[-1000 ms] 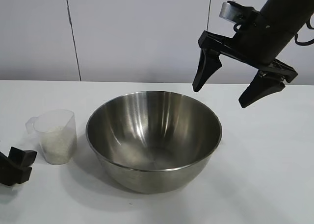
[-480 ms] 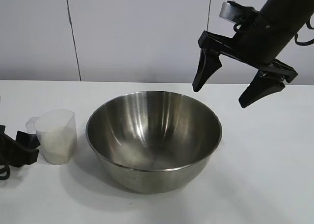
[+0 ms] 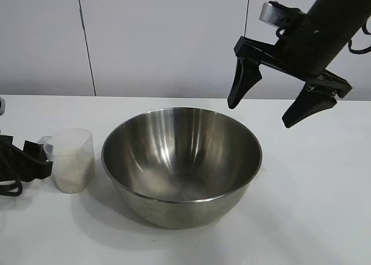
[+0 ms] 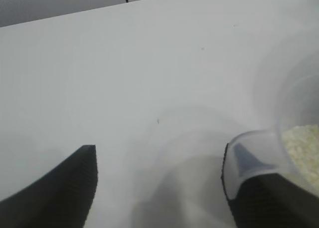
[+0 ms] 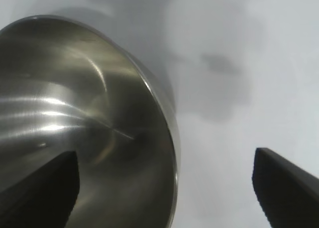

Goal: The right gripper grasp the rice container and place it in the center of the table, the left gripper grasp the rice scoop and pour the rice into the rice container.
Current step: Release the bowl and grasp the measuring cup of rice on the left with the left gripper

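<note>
Exterior view, facing my two arms. My left claw [image 3: 42,156] sits low at the left edge of the desk [image 3: 313,207], level with the measuring cup [image 3: 73,159] and right against the cup's small side handle. In the left wrist view one finger [image 4: 259,188] lies behind the translucent handle, touching or nearly touching it, while the other finger stands well apart over bare desk; the jaws are parted, and I cannot tell whether they have any grip on the handle yet. The cup stands upright on the desk, just left of the steel bowl [image 3: 181,163], with a narrow gap between them. Rice [image 3: 72,175] fills roughly the lower half of the cup as a pale granular mass; the wrist view shows the grains [image 4: 301,148] through the clear wall.

The bowl rests near the middle of the desk, mouth up, its inside reflecting the room. No rice is visible in it.

My right claw [image 3: 282,102] hangs in the air above and behind the bowl's right rim, pointing steeply down, released and holding nothing, its two pointed fingers splayed wide. In the right wrist view the bowl's rolled rim [image 5: 164,118] passes between those fingers, one finger over the bowl's interior, the other over bare desk.
</note>
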